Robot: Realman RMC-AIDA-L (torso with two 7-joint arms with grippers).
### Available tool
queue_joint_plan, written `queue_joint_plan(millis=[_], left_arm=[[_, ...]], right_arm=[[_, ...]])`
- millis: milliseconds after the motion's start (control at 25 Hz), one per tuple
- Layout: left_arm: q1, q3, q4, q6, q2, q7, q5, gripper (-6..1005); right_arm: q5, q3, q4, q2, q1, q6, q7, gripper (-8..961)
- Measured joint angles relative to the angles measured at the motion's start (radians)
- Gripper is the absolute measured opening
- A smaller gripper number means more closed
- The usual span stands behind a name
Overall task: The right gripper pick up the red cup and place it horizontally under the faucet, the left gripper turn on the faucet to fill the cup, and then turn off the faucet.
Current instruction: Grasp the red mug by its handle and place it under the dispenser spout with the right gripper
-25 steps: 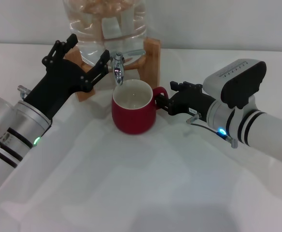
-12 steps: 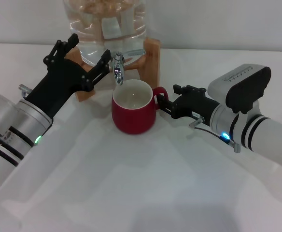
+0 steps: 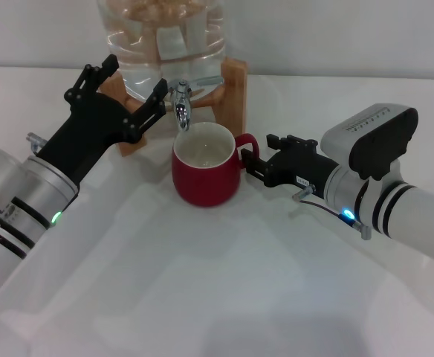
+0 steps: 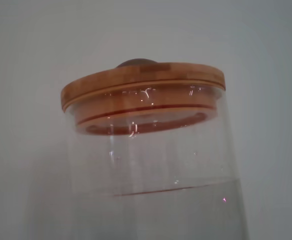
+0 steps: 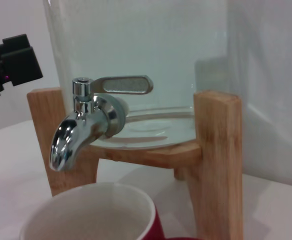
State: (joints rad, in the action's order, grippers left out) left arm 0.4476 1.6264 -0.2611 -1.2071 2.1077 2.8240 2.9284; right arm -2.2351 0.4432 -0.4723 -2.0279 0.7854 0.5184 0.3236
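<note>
The red cup point(image 3: 206, 173) stands upright under the faucet point(image 3: 182, 105); the left claw point(image 3: 125, 98) gapes empty at its 9 o'clock, and the right claw point(image 3: 256, 165), parted, stands just clear of the handle at 3 o'clock.

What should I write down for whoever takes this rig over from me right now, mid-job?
Right tool: open, just off the red cup's handle, touching nothing.
Left tool: open, fingers spread beside the faucet, not on the lever.
Red cup: upright on the table, mouth directly under the spout, looks empty.
Faucet lever: the right wrist view shows it lying flat, with no water running.
Water jar: part full, wooden lid on, sitting in the wooden stand.
Done: cup placed under the faucet.
Left: open the faucet with the left tool, fill the cup, close the faucet.
</note>
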Motion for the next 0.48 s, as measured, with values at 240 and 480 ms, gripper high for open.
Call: queue_joint_plan(millis=[240, 480], left_arm=[[-0.003, -0.005, 0.002, 0.0, 0.0, 0.0, 0.0, 876], [-0.01, -0.032, 0.004, 0.0, 0.0, 0.0, 0.0, 876]], right_arm=[[0.0, 0.0, 0.004, 0.0, 0.0, 0.0, 0.0, 547], [0.0, 0.0, 0.007, 0.0, 0.0, 0.001, 0.0, 546]])
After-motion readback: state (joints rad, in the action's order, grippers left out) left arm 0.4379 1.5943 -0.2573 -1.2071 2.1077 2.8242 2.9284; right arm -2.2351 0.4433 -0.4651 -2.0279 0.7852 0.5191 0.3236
